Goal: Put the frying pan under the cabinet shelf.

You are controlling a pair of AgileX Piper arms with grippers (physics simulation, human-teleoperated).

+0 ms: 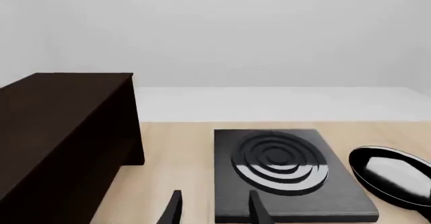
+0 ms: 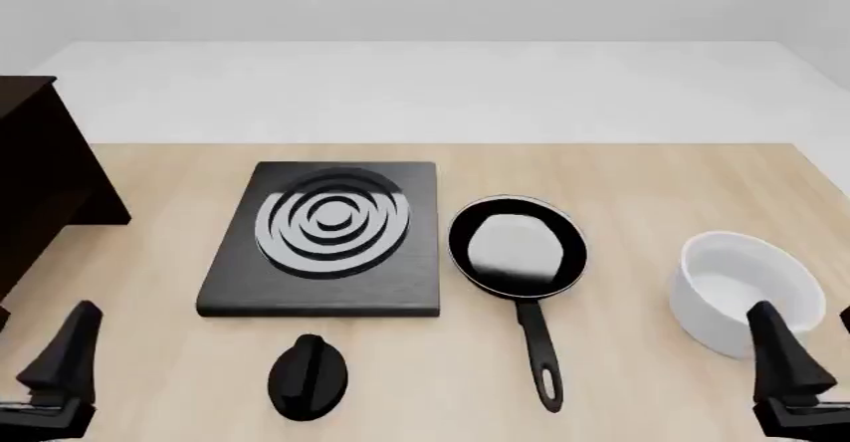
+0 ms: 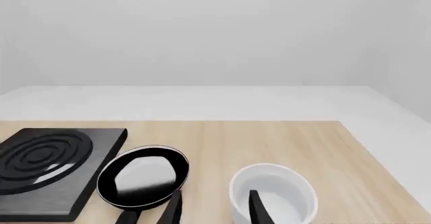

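**Pale wood table, pan at centre right: handling notes**

Pale wood forms the table (image 2: 638,178), with a plain white floor and wall behind.

**Location.** The frying pan (image 2: 519,246) lies flat on the table right of centre in the front view. Its handle (image 2: 535,342) runs toward 6 o'clock, to the near edge, and ends in a loop. The pan is untouched.

**Handling.** The pan is probably rigid and moderately heavy for its size, with the weight in the bowl. The glossy interior looks slick, and the rim is low and offers little purchase. Take hold on the handle, close to the bowl, to limit sag and twist. A hold at the loop end would likely let the bowl droop.

**Surroundings.** The stove plate (image 2: 325,238) sits just beside the pan at 9 o'clock. A black knob (image 2: 309,374) lies near the handle at 8 o'clock. The white bowl (image 2: 738,291) stands at 3 o'clock. The cabinet shelf (image 2: 40,178) stands well apart at the far left edge.

**Grippers.** The left gripper (image 1: 212,208) and the right gripper (image 3: 212,208) each show parted fingers holding nothing. Both sit at the near corners.
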